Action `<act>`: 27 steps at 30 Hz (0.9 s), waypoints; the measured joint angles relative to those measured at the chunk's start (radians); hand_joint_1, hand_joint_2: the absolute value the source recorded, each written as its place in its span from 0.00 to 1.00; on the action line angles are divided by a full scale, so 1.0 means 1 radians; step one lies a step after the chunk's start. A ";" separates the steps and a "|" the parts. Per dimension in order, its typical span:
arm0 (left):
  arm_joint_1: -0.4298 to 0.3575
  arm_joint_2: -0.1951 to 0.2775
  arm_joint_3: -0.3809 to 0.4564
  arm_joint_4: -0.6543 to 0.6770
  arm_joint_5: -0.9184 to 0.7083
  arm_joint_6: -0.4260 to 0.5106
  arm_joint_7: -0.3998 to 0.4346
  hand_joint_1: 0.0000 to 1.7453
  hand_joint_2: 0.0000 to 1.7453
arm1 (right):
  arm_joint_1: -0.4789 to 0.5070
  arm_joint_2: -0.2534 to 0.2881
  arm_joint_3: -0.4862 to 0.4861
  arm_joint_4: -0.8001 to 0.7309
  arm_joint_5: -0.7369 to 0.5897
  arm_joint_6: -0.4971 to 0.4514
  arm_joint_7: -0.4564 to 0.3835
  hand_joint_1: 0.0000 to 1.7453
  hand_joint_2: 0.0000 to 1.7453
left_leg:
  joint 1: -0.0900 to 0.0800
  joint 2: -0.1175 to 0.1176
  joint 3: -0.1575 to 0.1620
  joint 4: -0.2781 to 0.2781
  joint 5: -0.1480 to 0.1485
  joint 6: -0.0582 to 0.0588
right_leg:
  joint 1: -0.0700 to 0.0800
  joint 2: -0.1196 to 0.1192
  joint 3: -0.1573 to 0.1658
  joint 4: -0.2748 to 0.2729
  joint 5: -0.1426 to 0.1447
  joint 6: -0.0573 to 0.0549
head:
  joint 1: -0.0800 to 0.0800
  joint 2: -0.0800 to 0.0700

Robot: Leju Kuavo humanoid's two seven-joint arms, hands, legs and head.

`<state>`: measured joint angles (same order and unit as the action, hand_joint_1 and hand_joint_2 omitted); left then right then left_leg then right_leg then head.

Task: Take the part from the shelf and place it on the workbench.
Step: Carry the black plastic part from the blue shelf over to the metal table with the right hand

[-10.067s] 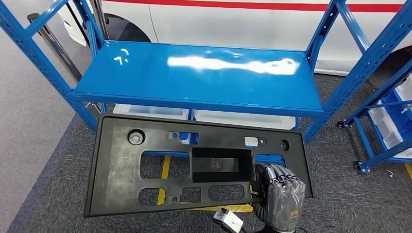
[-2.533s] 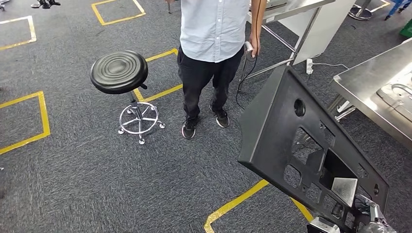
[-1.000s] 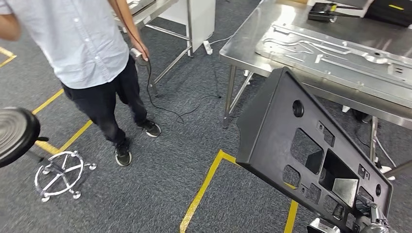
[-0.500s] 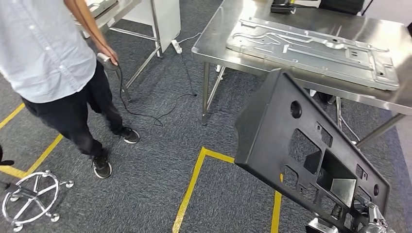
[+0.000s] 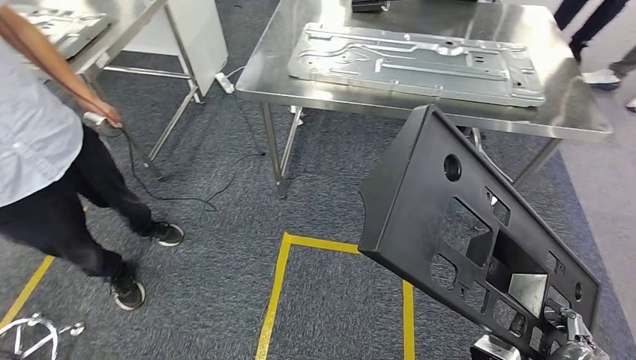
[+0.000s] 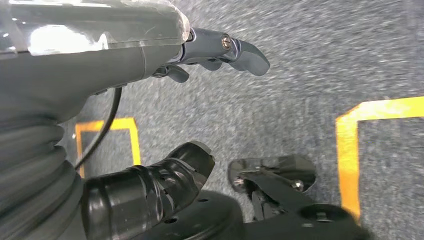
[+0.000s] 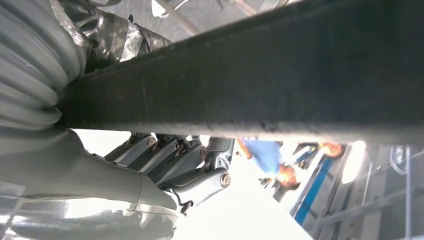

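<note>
The robot is carrying the black plastic part toward the steel tabletop, and the step in hand appears to be the approach before set-down. The right robot hand is gripping the part at its lower end, at the bottom right of the head view; in the right wrist view its fingers are curling under the panel's dark edge — closed on it, not spread. The part is hanging tilted in the air, its upper corner near the tabletop's front edge but not touching it. A pressed metal panel is occupying most of the tabletop, leaving a bare strip along the front edge and the right corner. In my judgement the part needs to be raised above the front edge, levelled, and lowered onto the bare strip without striking the metal panel. Held at one end only, it may swing. The left robot hand is hanging over the carpet, fingers apart, holding nothing. A person is standing at the left, well apart.
</note>
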<state>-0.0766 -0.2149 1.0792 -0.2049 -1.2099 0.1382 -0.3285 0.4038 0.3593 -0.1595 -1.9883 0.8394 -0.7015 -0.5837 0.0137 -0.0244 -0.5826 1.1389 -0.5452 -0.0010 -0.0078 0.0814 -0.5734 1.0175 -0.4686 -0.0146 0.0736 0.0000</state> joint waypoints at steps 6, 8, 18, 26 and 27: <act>-0.002 0.004 0.002 0.000 0.001 0.002 0.000 0.00 1.00 | 0.003 0.000 0.000 0.000 0.000 0.000 0.000 1.00 1.00 | 0.002 -0.027 0.044 -0.120 0.044 0.024 | -0.003 0.044 -0.023 0.018 -0.003 0.034 | 0.001 0.000; -0.003 0.004 0.003 0.000 0.001 0.002 0.000 0.00 1.00 | 0.002 0.000 0.000 0.000 0.000 0.000 -0.001 1.00 1.00 | 0.007 -0.002 0.049 -0.132 0.050 0.037 | -0.001 -0.009 -0.051 0.077 -0.039 0.043 | 0.005 0.000; -0.001 0.004 0.010 0.000 -0.002 0.001 0.008 0.00 1.00 | -0.001 0.000 0.002 0.020 0.041 0.001 0.013 1.00 1.00 | 0.005 0.051 0.061 -0.134 0.039 0.036 | -0.017 -0.080 -0.104 0.195 -0.055 0.063 | 0.009 0.000; -0.004 0.005 0.018 0.000 0.016 -0.050 -0.015 0.00 1.00 | -0.004 0.000 0.023 0.038 0.054 0.001 0.013 1.00 1.00 | 0.000 0.055 0.075 -0.136 0.025 0.021 | -0.005 -0.092 -0.002 0.003 -0.005 0.039 | 0.008 0.000; -0.004 0.005 0.019 0.000 0.017 -0.055 -0.018 0.00 1.00 | -0.004 0.000 0.025 0.040 0.058 0.001 0.011 1.00 1.00 | 0.000 0.055 0.076 -0.139 0.025 0.019 | -0.005 -0.092 -0.002 0.003 -0.006 0.037 | 0.008 0.000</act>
<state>-0.0806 -0.2098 1.0979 -0.2049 -1.1932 0.0833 -0.3460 0.4000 0.3594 -0.1345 -1.9480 0.8971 -0.7008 -0.5727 0.0133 0.0304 -0.5064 1.0002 -0.5199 0.0184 -0.0126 -0.0104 -0.5752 1.0209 -0.4749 0.0229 0.0820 0.0000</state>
